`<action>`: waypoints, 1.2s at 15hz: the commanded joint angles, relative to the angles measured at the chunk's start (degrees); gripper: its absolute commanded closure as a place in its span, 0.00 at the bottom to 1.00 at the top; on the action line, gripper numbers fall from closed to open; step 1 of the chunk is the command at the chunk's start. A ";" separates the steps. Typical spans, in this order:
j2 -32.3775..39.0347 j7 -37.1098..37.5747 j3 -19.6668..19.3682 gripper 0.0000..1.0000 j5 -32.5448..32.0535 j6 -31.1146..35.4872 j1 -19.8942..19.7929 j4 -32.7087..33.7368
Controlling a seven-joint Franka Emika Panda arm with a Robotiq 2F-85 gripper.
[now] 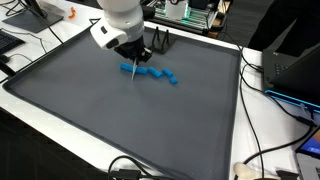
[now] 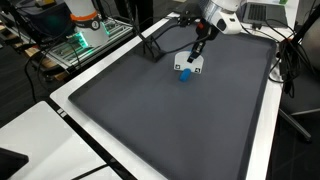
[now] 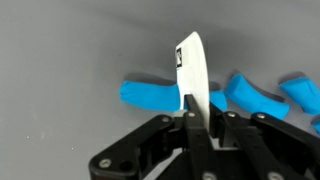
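**Operator:** What is in the jaws right now?

**Spotter:** Your gripper (image 3: 197,118) is clenched on a broad, flat white piece (image 3: 192,62). You have it pinched at one end, and the rest sticks out past the fingertips. There is a small dark mark near its free end.

**Operator:** Where does it sit?

**Spotter:** It sits over the row of blue pieces (image 3: 150,95) that lies on the dark mat (image 1: 90,125). In the wrist view the white piece crosses the row over the long piece at one end. In an exterior view your gripper hangs just above one end of the row (image 1: 155,72). I can't tell whether the free end touches a blue piece or the mat.

**Operator:** How will it handle?

**Spotter:** I'd judge it very light, flat and fairly smooth, probably card or thin plastic. It shows a slight curve, so expect it to bend if its tip presses on anything near the row. It should be stiff edge-on and springy across its face. With a hold this close to the end, the white piece can pivot or slide between your pads.

**Operator:** Where is the best place to hold it?

**Spotter:** Hold it across the two broad faces, as you have it now. A grip further in from the end would leave less free length over the row to flex. The blue pieces look small and light too, so a nudge would likely shift them.
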 commanded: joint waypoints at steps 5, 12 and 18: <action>-0.71 -0.88 0.38 0.98 1.39 -0.99 -1.09 -4.01; -1.22 -1.32 0.38 0.98 1.17 -2.93 -1.14 -4.89; -2.19 -1.25 0.13 0.98 0.83 -5.80 -1.55 -6.19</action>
